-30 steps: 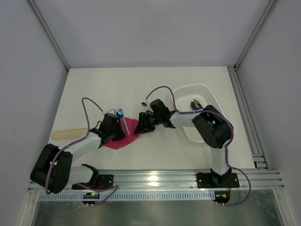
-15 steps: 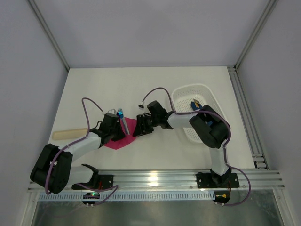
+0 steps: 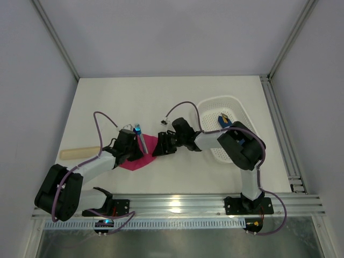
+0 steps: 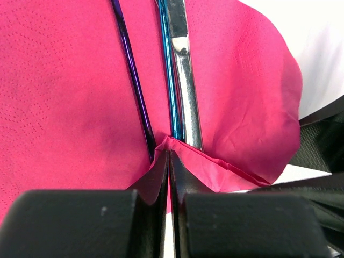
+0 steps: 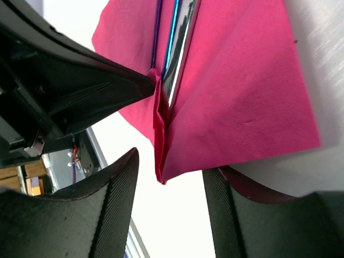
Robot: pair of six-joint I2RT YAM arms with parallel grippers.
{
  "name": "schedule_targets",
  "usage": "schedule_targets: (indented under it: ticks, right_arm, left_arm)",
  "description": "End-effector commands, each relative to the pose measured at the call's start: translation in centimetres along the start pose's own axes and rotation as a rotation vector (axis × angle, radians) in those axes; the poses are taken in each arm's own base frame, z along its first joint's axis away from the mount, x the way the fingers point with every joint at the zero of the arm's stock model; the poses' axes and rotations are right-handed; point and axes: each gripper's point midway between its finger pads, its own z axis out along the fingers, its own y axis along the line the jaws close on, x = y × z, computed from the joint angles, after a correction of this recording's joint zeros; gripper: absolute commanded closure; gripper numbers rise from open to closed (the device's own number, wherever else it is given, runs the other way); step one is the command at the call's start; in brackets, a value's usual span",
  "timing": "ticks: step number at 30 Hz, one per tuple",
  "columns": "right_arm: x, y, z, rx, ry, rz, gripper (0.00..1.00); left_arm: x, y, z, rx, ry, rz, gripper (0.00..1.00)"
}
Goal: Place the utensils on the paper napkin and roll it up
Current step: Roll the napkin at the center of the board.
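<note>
Utensils [image 4: 177, 80] lie along paper napkin [image 4: 64, 107] middle for rolling. My left gripper [image 4: 169, 161] clamped on lifted napkin edge; right gripper [image 5: 169, 177] spread apart beside fold.

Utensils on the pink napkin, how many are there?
3, lying side by side on the napkin: a purple one, a blue one and a silver one touching it. Their ends go under the fold in the left gripper, so more could hide.

Slim glossy utensils [image 4: 174, 80] side by side on the crumpled magenta paper napkin [image 4: 64, 97], its near edge upturned over their ends.
</note>
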Motion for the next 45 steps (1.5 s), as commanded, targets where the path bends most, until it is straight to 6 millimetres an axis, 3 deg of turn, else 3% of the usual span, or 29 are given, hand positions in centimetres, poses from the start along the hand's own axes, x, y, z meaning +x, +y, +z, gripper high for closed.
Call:
schedule_targets:
  ticks: [1,9,17,25,35,45]
  right_arm:
    - [-1.4,2.2,-0.7,-0.104,-0.074,-0.035,0.45]
    - [-0.6,1.3,0.0,-0.085,-0.026,-0.027,0.47]
    - [-0.9,-0.2,0.4,-0.004,-0.020,-0.029,0.64]
    - [-0.7,-0.6,0.5,0.010,-0.017,-0.017,0.91]
    - [-1.2,-0.2,0.6,0.001,-0.027,-0.008,0.94]
    - [-1.1,-0.2,0.6,0.002,-0.027,-0.001,0.96]
  left_arm:
    - [-1.1,-0.7,-0.5,0.018,-0.030,0.012,1.00]
    - [-1.1,-0.7,-0.5,0.018,-0.032,0.012,1.00]
    - [-1.2,-0.7,-0.8,0.017,-0.039,0.014,1.00]
    - [-1.7,-1.4,-1.5,0.049,-0.053,0.015,1.00]
    - [-1.3,-4.3,-2.5,0.211,-0.027,0.007,1.00]
    - [0.1,-3.9,-0.8,0.209,0.023,-0.021,1.00]
